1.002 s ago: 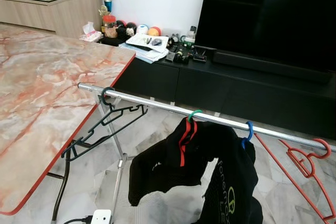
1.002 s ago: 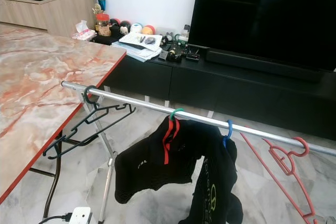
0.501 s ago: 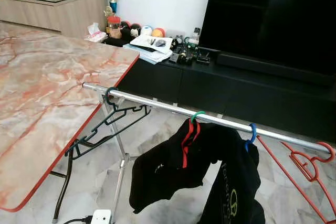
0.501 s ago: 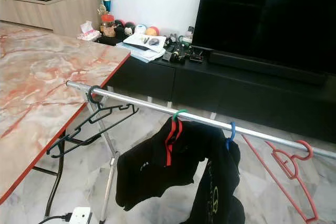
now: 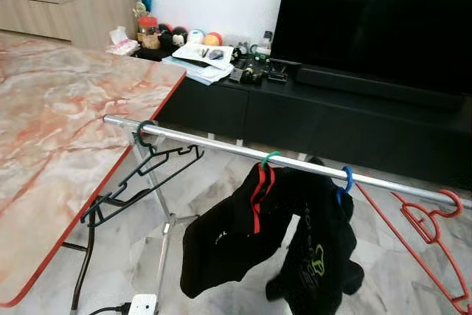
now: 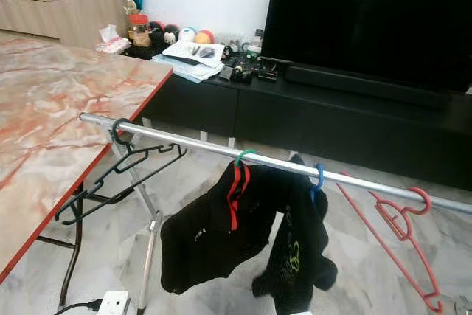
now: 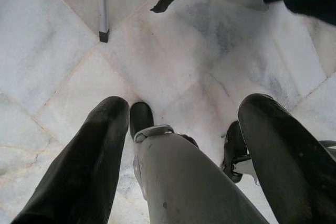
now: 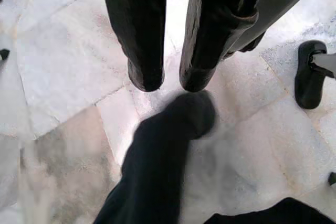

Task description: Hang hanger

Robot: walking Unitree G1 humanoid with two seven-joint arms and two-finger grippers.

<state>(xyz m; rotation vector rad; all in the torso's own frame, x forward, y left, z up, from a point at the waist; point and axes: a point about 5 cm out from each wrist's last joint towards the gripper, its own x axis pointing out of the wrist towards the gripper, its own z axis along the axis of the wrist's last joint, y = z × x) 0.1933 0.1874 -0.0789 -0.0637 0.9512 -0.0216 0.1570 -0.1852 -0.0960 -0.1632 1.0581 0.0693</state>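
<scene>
A black hanger (image 5: 140, 175) hangs by its hook at the 9 o'clock end of a metal rail (image 5: 221, 147), beside a marble table (image 5: 66, 130). Toward 3 o'clock hang a black garment (image 5: 265, 248) and a red hanger (image 5: 431, 230). Both arms hang over the tiled floor (image 7: 63, 87): the left gripper (image 7: 184, 129) spread wide, the right gripper (image 8: 168, 80) narrowly parted, empty.

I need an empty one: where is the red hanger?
The red hanger hangs at the rail's right end, right of the blue-hooked hanger's black garment.
</scene>
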